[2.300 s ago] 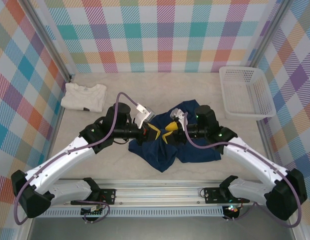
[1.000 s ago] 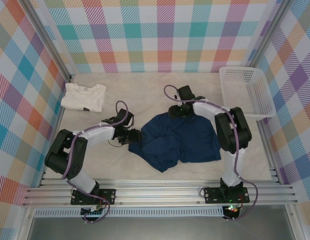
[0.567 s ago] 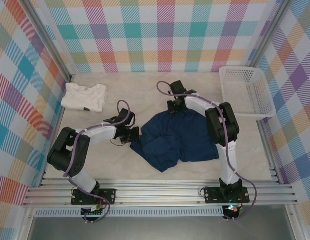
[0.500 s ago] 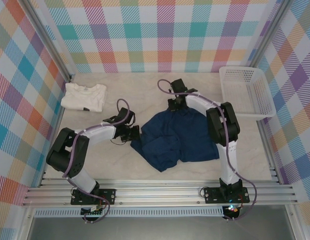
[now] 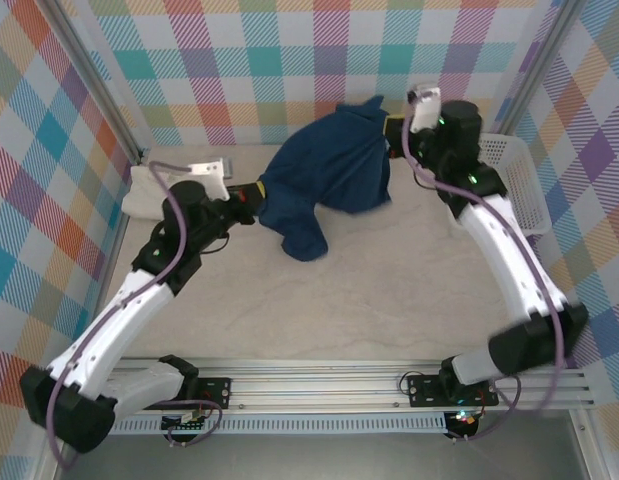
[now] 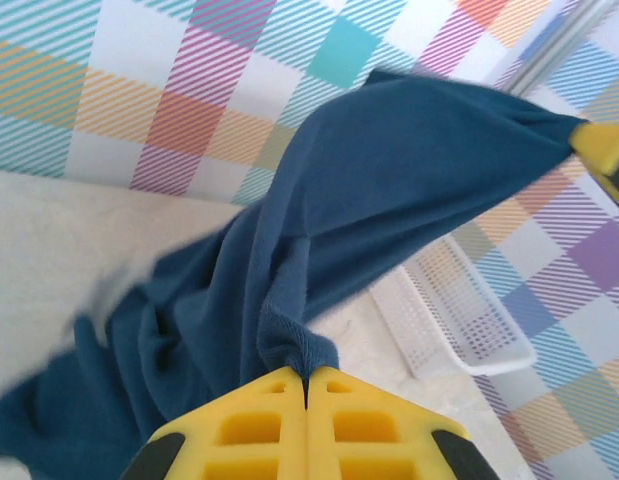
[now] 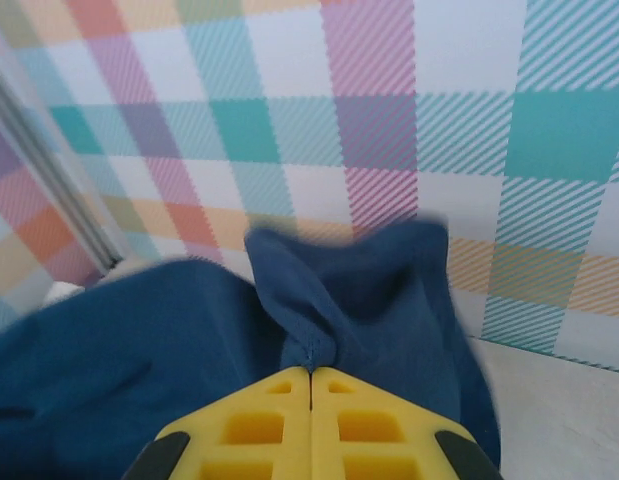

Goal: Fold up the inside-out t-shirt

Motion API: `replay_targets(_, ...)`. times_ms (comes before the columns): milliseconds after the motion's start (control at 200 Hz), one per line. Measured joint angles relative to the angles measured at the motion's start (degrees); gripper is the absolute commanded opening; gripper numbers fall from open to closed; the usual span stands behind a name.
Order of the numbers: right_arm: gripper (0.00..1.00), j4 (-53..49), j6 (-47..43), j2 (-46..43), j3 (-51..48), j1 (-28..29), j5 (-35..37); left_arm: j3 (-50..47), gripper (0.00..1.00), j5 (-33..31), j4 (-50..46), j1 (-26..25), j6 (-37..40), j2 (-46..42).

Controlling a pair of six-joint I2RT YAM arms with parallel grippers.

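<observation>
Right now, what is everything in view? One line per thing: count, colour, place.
inside-out t-shirt: one, dark navy, raised and stretched between the two grippers, lower part hanging toward the table.
folded shirt: one, cream-white, far left corner, partly behind the left arm.
basket: one, white mesh, far right of the table.
table: one, pale beige.
walls: pastel checks, left, back and right.
left arm: one, white and black, reaching toward the far left.
right arm: one, white and black, reaching toward the far right.
left gripper: yellow, shut on the t-shirt.
right gripper: yellow, shut on the t-shirt.
</observation>
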Motion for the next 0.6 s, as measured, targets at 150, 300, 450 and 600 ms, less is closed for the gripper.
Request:
replay_targets(150,0.03,-0.33,4.13,-17.44,-23.63,0.33,1.75,-12.09,0.01,5.70,-1.51,-0.17,0.52,-6.05)
replay_targets(300,0.38,-6.49,11.63,-27.08,-48.33,0.33,5.18,-24.96,0.45,10.01,-5.33,-2.25,-0.20,-6.05)
replay_targets(450,0.45,-9.75,15.76,-27.82,-56.87,1.62,5.79,-27.08,0.58,9.27,-7.93,-4.07,-2.47,-3.58)
replay_targets(600,0.52,-2.99,12.85,-15.30,-49.37,10.97,4.22,-21.68,0.60,2.91,-9.14,-4.02,-3.80,1.55)
